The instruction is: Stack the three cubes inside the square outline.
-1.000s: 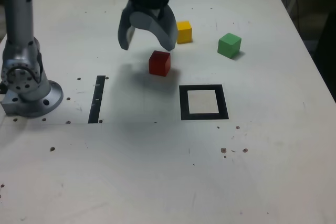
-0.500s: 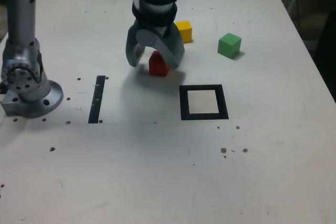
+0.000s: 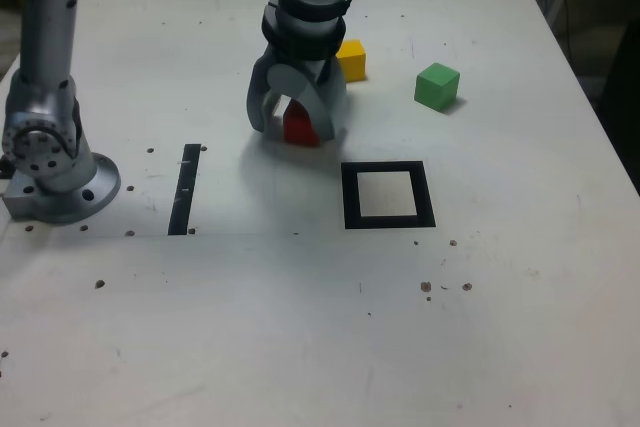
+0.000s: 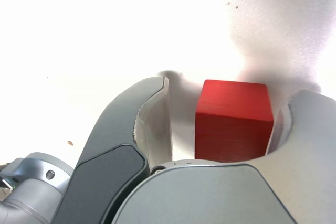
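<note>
In the exterior view, the hand is down at the red cube, its curved grey fingers apart on either side of it. The hand is smooth and rounded, like a thick claw, with a darker band above. The yellow cube sits just behind the hand, partly hidden by it; the green cube stands well apart, toward the exterior view's right. All three are plain, sharp-edged blocks on a pale, speckled surface. The square outline, thick and black around a pale centre, lies nearer the camera than the cubes. A black strip lies toward the exterior view's left, near the arm's round metal base.

In the wrist view, the red cube lies between the open fingers. There's a plain gap between it and one finger; the other is right beside it, and whether they touch I can't tell. The fingers' inner faces are pale, with a rough, ragged edge on one. The cube's top is a flat, brighter red than its side.
</note>
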